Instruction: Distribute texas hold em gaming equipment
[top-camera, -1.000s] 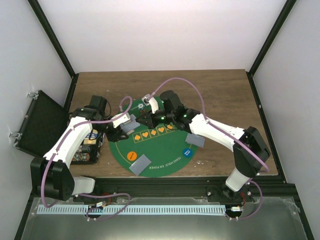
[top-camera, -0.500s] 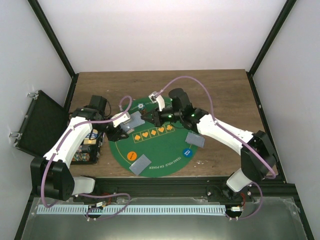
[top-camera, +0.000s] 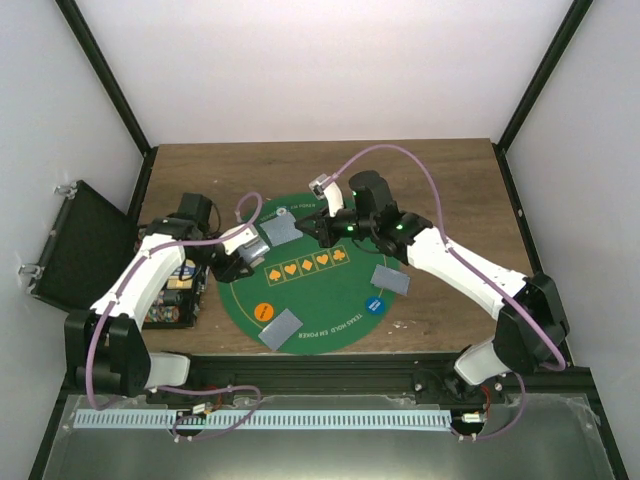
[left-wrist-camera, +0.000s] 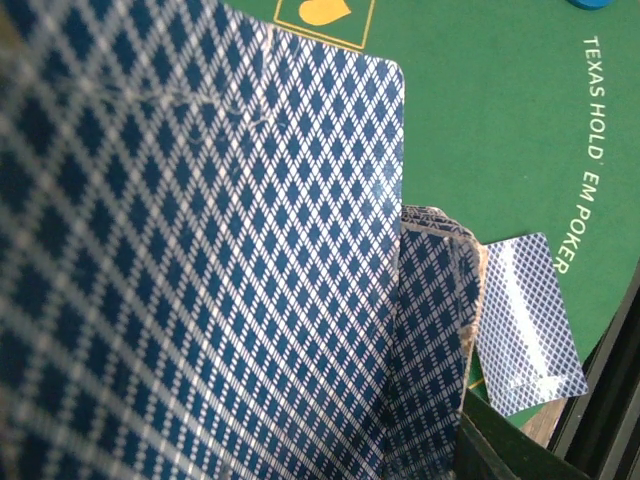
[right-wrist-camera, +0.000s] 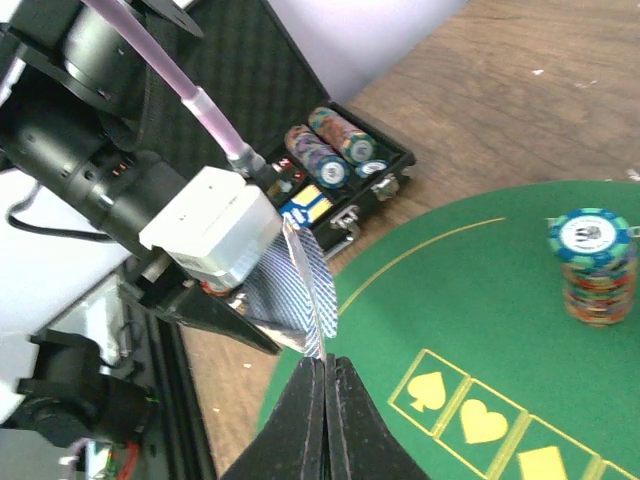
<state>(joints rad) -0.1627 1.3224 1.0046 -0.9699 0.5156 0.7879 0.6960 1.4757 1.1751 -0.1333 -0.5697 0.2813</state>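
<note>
Single card: small, rectangular, back printed in a blue-and-white diamond lattice, plain grey from above. Stands almost on edge over the far left part of the round green mat, pinched at its lower edge by the right gripper, fingers pressed flat together on it. Just to its left, over the mat's left edge, a deck of the same lattice-backed cards, clamped in the left gripper; cannot tell whether card and deck touch. Face down on the mat, one small pile of cards at the near edge and another at the right edge, well apart. Orange chip just left of the near pile, blue chip just nearer than the right pile, a stack of chips at the far part of the mat. Yellow suit boxes across the mat's middle, white lettering along its rim. Under the mat, a brown wooden table; left of the mat, an open black case with rows of chips, lid thrown back. White walls and black frame posts all round.
</note>
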